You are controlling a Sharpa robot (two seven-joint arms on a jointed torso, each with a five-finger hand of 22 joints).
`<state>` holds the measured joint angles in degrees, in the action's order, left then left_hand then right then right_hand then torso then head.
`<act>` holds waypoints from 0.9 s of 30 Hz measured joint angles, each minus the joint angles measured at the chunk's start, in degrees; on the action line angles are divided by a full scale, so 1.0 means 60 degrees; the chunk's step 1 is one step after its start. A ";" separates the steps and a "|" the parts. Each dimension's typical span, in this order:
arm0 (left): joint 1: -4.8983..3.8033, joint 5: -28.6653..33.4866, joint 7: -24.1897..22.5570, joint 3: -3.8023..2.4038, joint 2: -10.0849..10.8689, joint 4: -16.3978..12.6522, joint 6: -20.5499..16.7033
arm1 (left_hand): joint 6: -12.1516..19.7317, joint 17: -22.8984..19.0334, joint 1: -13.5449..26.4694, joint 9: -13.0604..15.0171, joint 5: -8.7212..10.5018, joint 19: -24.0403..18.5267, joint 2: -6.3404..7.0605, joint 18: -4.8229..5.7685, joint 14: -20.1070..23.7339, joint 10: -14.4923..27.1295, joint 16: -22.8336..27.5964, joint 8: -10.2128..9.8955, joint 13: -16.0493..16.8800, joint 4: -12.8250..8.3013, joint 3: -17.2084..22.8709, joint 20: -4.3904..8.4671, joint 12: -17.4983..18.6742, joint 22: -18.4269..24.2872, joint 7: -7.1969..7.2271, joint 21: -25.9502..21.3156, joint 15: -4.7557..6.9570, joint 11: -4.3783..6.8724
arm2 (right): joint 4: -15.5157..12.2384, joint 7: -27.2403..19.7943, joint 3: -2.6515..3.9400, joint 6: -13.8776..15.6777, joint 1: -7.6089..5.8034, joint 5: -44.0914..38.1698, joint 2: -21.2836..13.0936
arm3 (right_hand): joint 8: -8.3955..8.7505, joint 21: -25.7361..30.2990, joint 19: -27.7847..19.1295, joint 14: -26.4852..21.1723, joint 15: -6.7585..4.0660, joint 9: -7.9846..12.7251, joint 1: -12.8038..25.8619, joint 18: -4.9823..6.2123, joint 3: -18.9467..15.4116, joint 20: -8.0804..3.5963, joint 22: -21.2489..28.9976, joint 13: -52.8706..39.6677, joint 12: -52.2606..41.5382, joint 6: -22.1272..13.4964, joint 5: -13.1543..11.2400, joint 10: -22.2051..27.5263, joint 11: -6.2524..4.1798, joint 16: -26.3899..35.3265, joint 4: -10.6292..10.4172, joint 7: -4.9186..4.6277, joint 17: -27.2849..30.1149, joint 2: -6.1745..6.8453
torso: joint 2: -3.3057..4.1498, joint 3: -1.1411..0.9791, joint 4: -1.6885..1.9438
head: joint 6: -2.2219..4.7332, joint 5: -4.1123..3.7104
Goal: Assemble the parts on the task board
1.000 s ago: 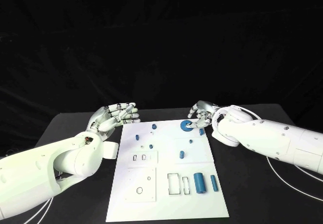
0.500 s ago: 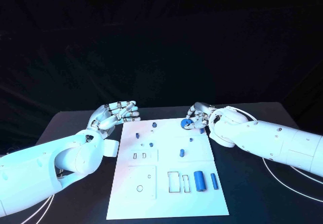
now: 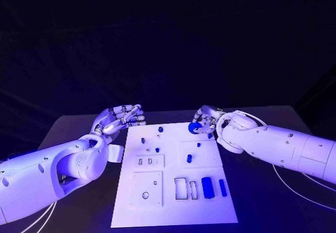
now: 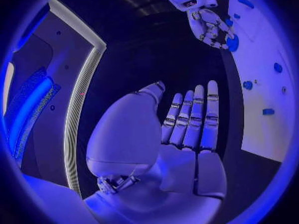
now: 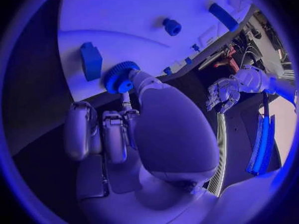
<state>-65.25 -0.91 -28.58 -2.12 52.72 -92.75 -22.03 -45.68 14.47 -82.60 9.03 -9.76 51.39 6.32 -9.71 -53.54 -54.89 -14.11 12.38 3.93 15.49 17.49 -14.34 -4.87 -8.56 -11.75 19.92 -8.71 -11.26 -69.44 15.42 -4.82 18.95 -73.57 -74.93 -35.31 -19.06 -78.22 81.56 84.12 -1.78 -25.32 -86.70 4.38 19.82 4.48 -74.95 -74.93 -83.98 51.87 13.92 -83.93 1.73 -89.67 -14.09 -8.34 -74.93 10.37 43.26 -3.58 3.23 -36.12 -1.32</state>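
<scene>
The white task board point(image 3: 175, 194) lies in the middle of the black table. My right hand point(image 3: 210, 120) hovers over the board's far right corner and pinches a blue gear point(image 3: 194, 127) between thumb and a finger. The right wrist view shows the gear point(image 5: 119, 78) at the thumb tip, just above the board point(image 5: 124, 15), beside a blue block point(image 5: 91, 59). My left hand point(image 3: 119, 119) is by the far left corner, fingers apart and holding nothing. In the left wrist view its fingers point(image 4: 190, 117) stretch out straight, with the right hand point(image 4: 209, 25) and gear point(image 4: 232, 42) beyond.
Several blue parts sit on the board: a thick cylinder point(image 3: 207, 187) and a thin pin point(image 3: 223, 188) near the front right, an oval piece point(image 3: 188, 158) mid-board, small pegs point(image 3: 160, 129) at the far end. White cables point(image 3: 294, 187) trail on the table at the right.
The right hand, still holding the gear, has stayed in place. The left hand has hardly moved.
</scene>
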 measured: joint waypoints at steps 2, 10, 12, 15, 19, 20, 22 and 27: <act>0.0000 0.0000 0.0004 0.0000 0.0000 0.0002 0.0000 | 0.0000 0.0000 0.0000 0.0000 0.0000 0.0000 0.0000 0.0000 0.0000 0.0000 0.0000 0.0000 0.0000 0.0027 0.0027 0.0000 0.0037 0.0000 0.0000 0.0000 0.0000 0.0000 | -0.0044 -0.0013 -0.0006 0.0098 0.0011 -0.0068 -0.0016 | 0.0001 -0.0028 0.0000 -0.0031 -0.0031 0.0005 -0.0047 0.0000 0.0157 0.0000 0.0000 0.0000 0.0000 0.0000 0.0026 0.0000 0.0000 0.0000 0.0053 0.0000 0.0000 0.0047 | 0.0000 0.0000 0.0005 | -0.0003 -0.0001; 0.0000 0.0002 0.0019 0.0001 -0.0012 0.0027 0.0000 | 0.0000 -0.0001 0.0000 -0.0001 0.0000 0.0000 0.0000 0.0000 0.0000 0.0000 0.0000 0.0000 0.0000 0.0027 0.0027 0.0000 0.0037 0.0001 0.0000 0.0000 0.0000 0.0000 | -0.0643 -0.0045 -0.0029 0.0653 0.0040 -0.0508 -0.0023 | 0.0002 -0.0111 0.0067 -0.0032 -0.0032 0.0010 -0.0094 -0.0009 0.0302 -0.0066 0.0001 0.0001 0.0000 0.0000 0.0031 0.0001 0.0000 0.0000 0.0158 0.0000 0.0001 0.0016 | 0.0001 0.0005 0.0005 | -0.0010 0.0036; 0.0000 0.0004 0.0022 0.0001 -0.0043 0.0042 0.0000 | 0.0000 -0.0001 0.0000 -0.0001 0.0000 0.0000 0.0000 0.0000 0.0000 0.0000 0.0000 0.0000 0.0000 0.0027 0.0027 0.0000 0.0037 0.0001 0.0000 -0.0001 0.0000 0.0000 | -0.0860 -0.0054 -0.0029 0.0861 0.0035 -0.0726 0.0069 | 0.0002 -0.0111 0.0067 -0.0032 -0.0032 0.0011 -0.0092 -0.0146 0.0306 -0.0066 0.0001 0.0001 0.0000 0.0000 0.0031 0.0001 0.0000 0.0000 0.0162 0.0000 0.0001 0.0014 | 0.0001 0.0005 0.0009 | -0.0012 0.0051; 0.0000 0.0006 0.0027 0.0001 -0.0074 0.0042 0.0001 | 0.0000 0.0012 0.0000 -0.0001 0.0000 0.0000 0.0000 0.0000 0.0000 0.0000 0.0000 0.0000 0.0000 0.0027 0.0027 0.0000 0.0037 0.0001 0.0000 -0.0001 0.0000 0.0000 | -0.1100 -0.0067 -0.0025 0.1152 0.0033 -0.1091 0.0298 | 0.0002 -0.0153 0.0067 -0.0032 -0.0032 0.0012 -0.0082 -0.0147 0.0344 -0.0066 0.0002 0.0002 0.0000 0.0000 0.0031 0.0001 0.0000 0.0000 0.0199 0.0000 0.0002 0.0006 | 0.0006 0.0010 0.0023 | -0.0016 0.0099; 0.0001 0.0010 0.0032 0.0002 -0.0079 0.0041 0.0001 | 0.0000 0.0012 0.0000 -0.0002 0.0000 0.0000 0.0000 0.0000 0.0000 0.0000 0.0000 0.0000 0.0000 0.0027 0.0027 0.0000 0.0037 0.0002 0.0000 -0.0001 0.0000 0.0000 | -0.1218 -0.0091 -0.0044 0.1420 0.0051 -0.1518 0.0665 | 0.0002 -0.0153 0.0067 -0.0032 -0.0031 0.0014 -0.0077 -0.0147 0.0344 -0.0066 0.0002 0.0002 0.0001 0.0000 0.0031 0.0001 0.0000 0.0001 0.0199 0.0000 0.0002 0.0005 | 0.0009 0.0016 0.0020 | -0.0034 0.0144; 0.0001 0.0010 0.0032 0.0002 -0.0081 0.0041 0.0001 | 0.0000 0.0012 0.0000 -0.0002 0.0000 0.0000 0.0000 0.0000 0.0000 0.0000 0.0000 0.0000 0.0000 0.0027 0.0027 0.0000 0.0037 0.0002 0.0000 -0.0001 0.0000 0.0000 | -0.1216 -0.0094 -0.0056 0.1463 0.0067 -0.1596 0.0738 | 0.0002 -0.0153 0.0067 -0.0032 -0.0031 0.0014 -0.0076 -0.0147 0.0358 -0.0066 0.0002 0.0002 0.0001 0.0000 0.0030 0.0001 0.0001 0.0001 0.0213 0.0000 0.0002 0.0005 | 0.0009 0.0016 0.0019 | -0.0035 0.0146; 0.0001 0.0011 0.0033 0.0002 -0.0089 0.0041 0.0001 | 0.0000 0.0012 0.0000 -0.0002 0.0000 0.0000 0.0000 0.0000 0.0000 0.0000 0.0000 0.0000 0.0000 0.0027 0.0027 0.0000 0.0037 0.0002 0.0000 -0.0001 0.0000 0.0000 | -0.1189 -0.0102 -0.0081 0.1537 0.0120 -0.1739 0.0890 | 0.0002 -0.0152 0.0067 -0.0032 -0.0031 0.0015 -0.0073 -0.0146 0.0383 -0.0066 0.0002 0.0002 0.0001 0.0000 0.0030 0.0001 0.0001 0.0001 0.0238 0.0000 0.0002 0.0007 | 0.0009 0.0022 0.0021 | -0.0034 0.0147; 0.0001 0.0014 0.0035 0.0002 -0.0106 0.0042 0.0001 | 0.0000 0.0011 0.0000 -0.0002 0.0000 0.0000 0.0000 0.0001 0.0000 0.0000 0.0000 0.0000 0.0000 0.0027 0.0027 0.0000 0.0037 -0.0007 0.0000 -0.0001 0.0000 0.0000 | -0.0977 -0.0123 -0.0114 0.1668 0.0310 -0.1995 0.1332 | 0.0002 -0.0150 0.0067 -0.0032 -0.0031 0.0016 0.0079 -0.0146 0.0423 -0.0065 0.0003 0.0003 0.0001 0.0000 0.0027 0.0001 0.0001 0.0001 0.0277 0.0000 0.0003 0.0008 | 0.0015 0.0027 0.0030 | -0.0036 0.0180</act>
<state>-65.24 -0.83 -28.37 -2.11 52.08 -92.50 -22.02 -45.68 14.54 -82.60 9.02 -9.76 51.39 6.32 -9.71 -53.54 -54.89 -14.11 12.38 3.93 15.65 17.65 -14.34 -4.65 -8.60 -11.75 19.92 -8.71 -11.26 -75.30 14.68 -5.50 28.95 -71.72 -86.91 -27.32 -19.05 -79.12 81.97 83.92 -1.97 -25.22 -86.23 3.50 22.35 4.09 -74.93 -74.91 -83.97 51.87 14.08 -83.92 1.73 -89.67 -12.43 -8.34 -74.91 10.41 43.35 -3.41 3.41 -36.34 -0.24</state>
